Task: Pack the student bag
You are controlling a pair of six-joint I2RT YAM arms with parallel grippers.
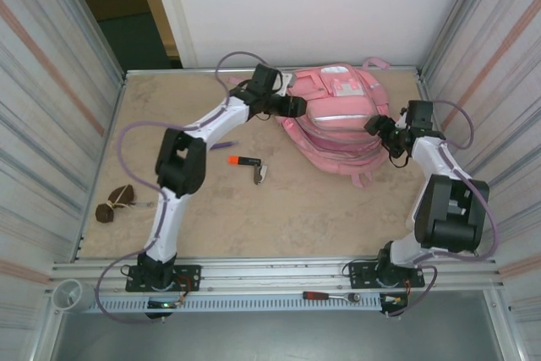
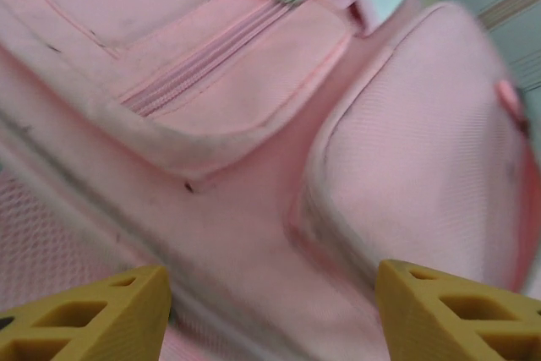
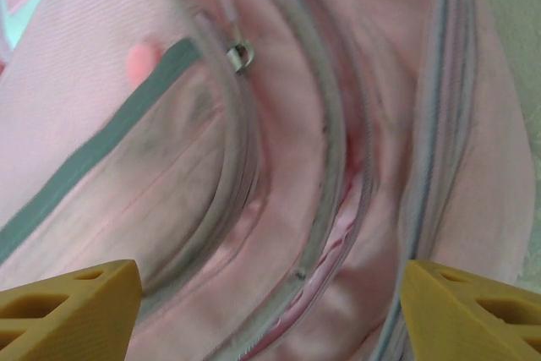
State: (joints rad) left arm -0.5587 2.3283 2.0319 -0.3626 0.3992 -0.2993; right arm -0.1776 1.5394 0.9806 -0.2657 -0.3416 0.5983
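Jaws on both arms are spread, nothing grasped, over the student bag. If fabric is pinched instead of the zip pull, the bag may be dragged.

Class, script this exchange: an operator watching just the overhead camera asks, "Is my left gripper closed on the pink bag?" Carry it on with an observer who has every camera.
Observer: No. The left wrist camera shows the left gripper open, gripping nothing, facing the bag.
Operator: What lies ahead of it?
Observer: A front pocket's zip, shut.
Operator: And the right side?
Observer: The right gripper is open too, facing a zip pull beside a seam that looks parted.
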